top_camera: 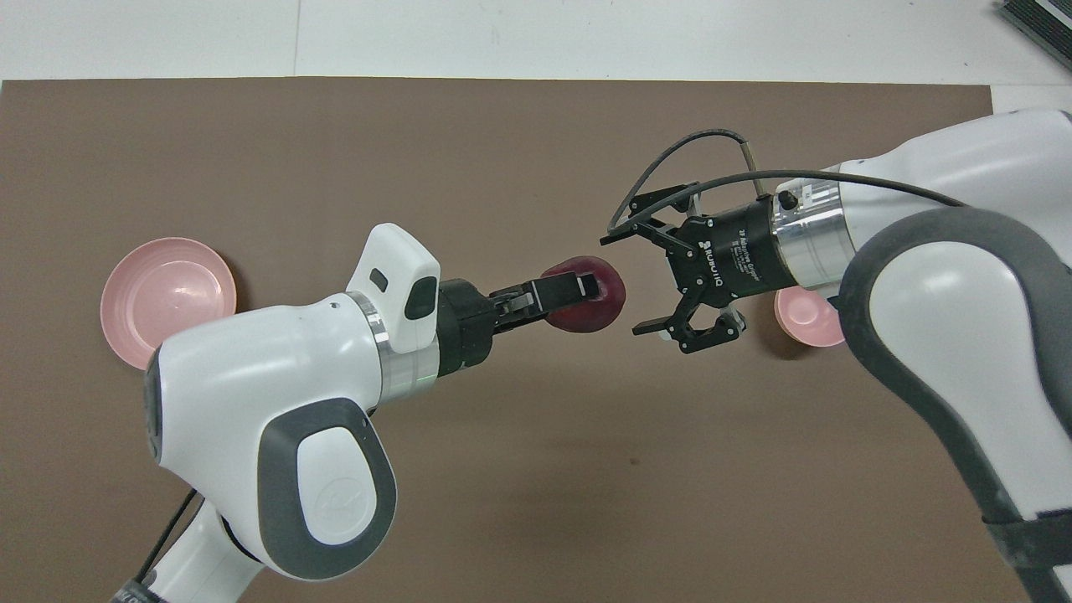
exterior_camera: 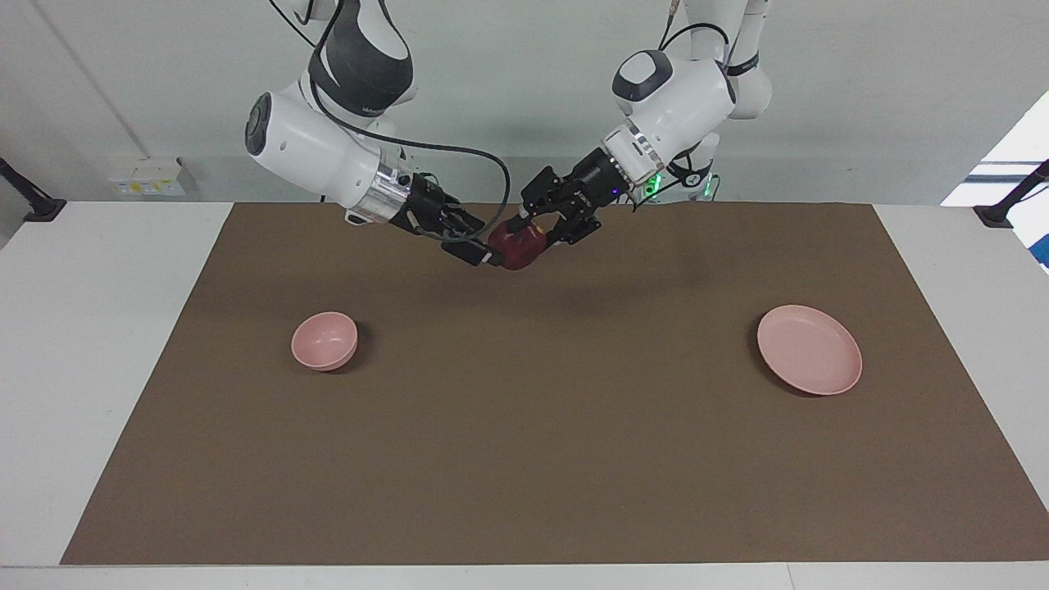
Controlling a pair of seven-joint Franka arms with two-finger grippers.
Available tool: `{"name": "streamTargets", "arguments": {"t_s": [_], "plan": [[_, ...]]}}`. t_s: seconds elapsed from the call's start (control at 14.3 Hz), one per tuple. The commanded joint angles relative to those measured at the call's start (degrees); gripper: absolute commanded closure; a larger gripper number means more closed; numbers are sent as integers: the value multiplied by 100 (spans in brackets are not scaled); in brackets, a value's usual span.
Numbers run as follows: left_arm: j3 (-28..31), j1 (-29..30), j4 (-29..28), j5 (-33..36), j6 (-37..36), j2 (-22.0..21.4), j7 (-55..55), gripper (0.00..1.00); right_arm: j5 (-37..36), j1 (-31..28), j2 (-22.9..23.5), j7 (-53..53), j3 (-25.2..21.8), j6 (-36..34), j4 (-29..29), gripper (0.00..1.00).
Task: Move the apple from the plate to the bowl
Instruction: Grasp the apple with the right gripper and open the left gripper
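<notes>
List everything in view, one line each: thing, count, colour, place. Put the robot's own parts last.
apple: one, dark red, held up in the air over the middle of the mat, between the two claws.
plate: one, pale pink, on the mat toward the left arm's end of the table, nothing on it.
bowl: one, pale pink, on the mat toward the right arm's end of the table, nothing in it.
mat: one, brown, covering most of the table.
table: one, white, under the mat.
left claw: one, black, shut on the apple.
right claw: one, black, fingers open, beside the apple over the middle of the mat.
</notes>
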Motion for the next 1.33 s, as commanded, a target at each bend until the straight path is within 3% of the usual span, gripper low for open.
{"name": "streamTargets", "arguments": {"t_s": [0.0,0.84,0.91,1.05,1.12,1.26], "plan": [[30,-93,-45,-119,124,-97,-81,100,137,76,38,129,12,47,8,0],[30,-92,-54,-110,107,-97,-116,97,119,367,170,252,12,302,8,0],[30,-84,-54,-101,107,-97,-116,95,119,367,170,217,12,311,17,29],[30,-84,-45,-101,107,-97,-116,88,128,358,179,164,12,320,34,100],[30,-92,-54,-101,107,-97,-107,84,128,358,188,208,12,311,52,100],[30,-84,-45,-93,89,-97,-99,56,119,358,197,208,12,311,61,100]]}}
